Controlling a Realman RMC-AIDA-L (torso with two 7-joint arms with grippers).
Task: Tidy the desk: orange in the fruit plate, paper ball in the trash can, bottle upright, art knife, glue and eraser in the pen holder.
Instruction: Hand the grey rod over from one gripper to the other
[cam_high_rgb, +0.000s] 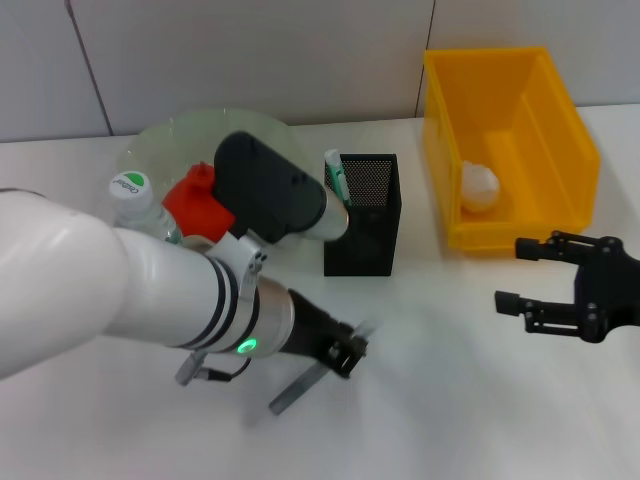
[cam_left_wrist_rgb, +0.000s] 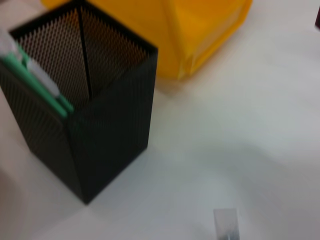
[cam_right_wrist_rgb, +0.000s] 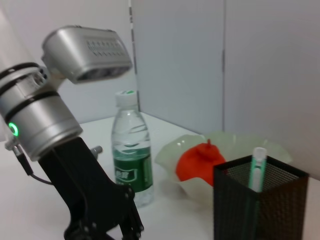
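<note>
My left gripper (cam_high_rgb: 343, 355) hangs low over the table in front of the black mesh pen holder (cam_high_rgb: 362, 215), shut on a thin grey art knife (cam_high_rgb: 298, 387) that slants down to the table. The knife's tip shows in the left wrist view (cam_left_wrist_rgb: 226, 226), with the pen holder (cam_left_wrist_rgb: 95, 125) close by. A green-and-white glue stick (cam_high_rgb: 335, 174) stands in the holder. The orange (cam_high_rgb: 196, 200) lies in the pale green fruit plate (cam_high_rgb: 170, 135). The bottle (cam_high_rgb: 131, 192) stands upright beside it. The paper ball (cam_high_rgb: 478, 186) lies in the yellow trash bin (cam_high_rgb: 560, 130). My right gripper (cam_high_rgb: 522, 276) is open and empty at the right. No eraser shows.
The right wrist view shows the left arm (cam_right_wrist_rgb: 45, 115), the bottle (cam_right_wrist_rgb: 131, 155), the orange (cam_right_wrist_rgb: 200, 159), the plate (cam_right_wrist_rgb: 272, 152) and the pen holder (cam_right_wrist_rgb: 260, 205) in a row. White table (cam_high_rgb: 450, 400) lies between the two grippers.
</note>
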